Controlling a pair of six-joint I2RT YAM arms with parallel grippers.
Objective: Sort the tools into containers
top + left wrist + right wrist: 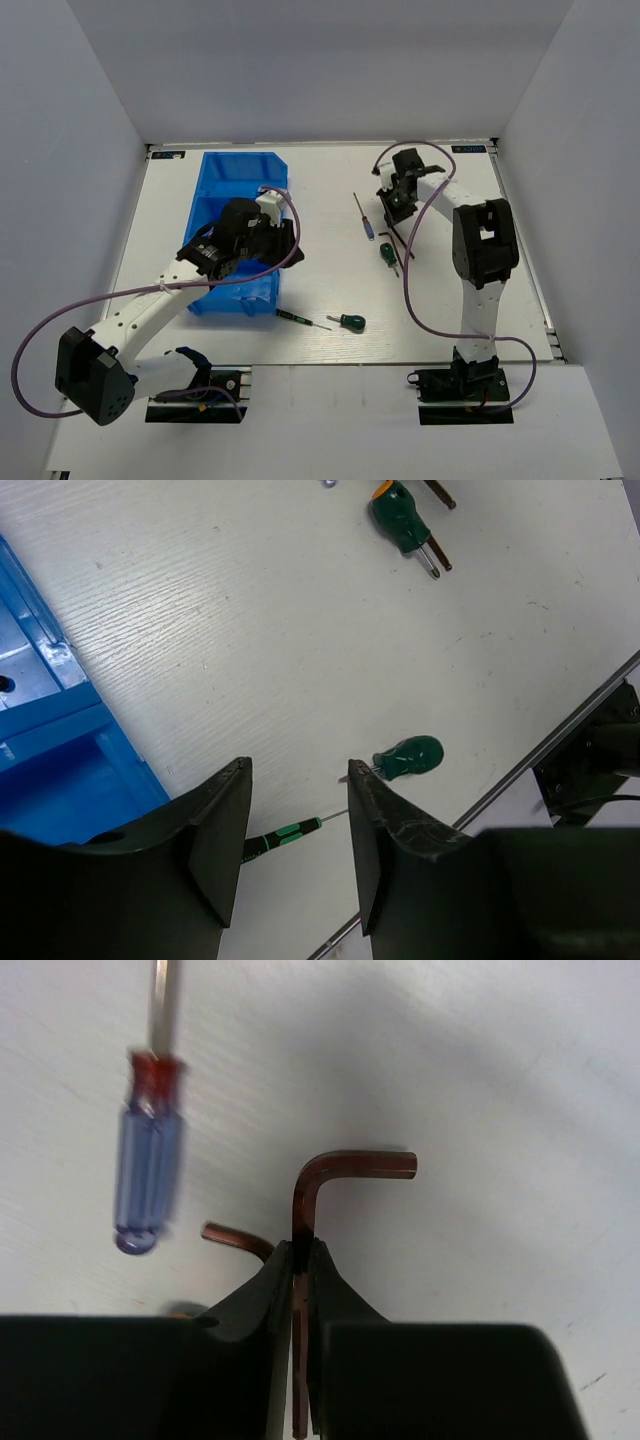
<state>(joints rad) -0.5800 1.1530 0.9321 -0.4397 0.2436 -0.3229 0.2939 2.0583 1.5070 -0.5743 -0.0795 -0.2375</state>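
Note:
My right gripper (300,1248) is shut on the long arm of a reddish-brown L-shaped hex key (340,1165), whose bend sticks out past the fingertips. A second hex key (235,1237) lies just left of the fingers, and a blue-handled screwdriver (148,1155) lies further left. From above, the right gripper (398,205) sits just right of the table's middle. My left gripper (299,768) is open and empty, hanging over a slim dark screwdriver (280,835) next to the blue containers (235,175). One green stubby screwdriver (408,757) lies nearby, another (402,518) farther off.
The table's metal front edge (560,735) runs close in front of the near green screwdriver. White walls enclose the table on three sides. The left arm lies across the middle of the bin row (60,730).

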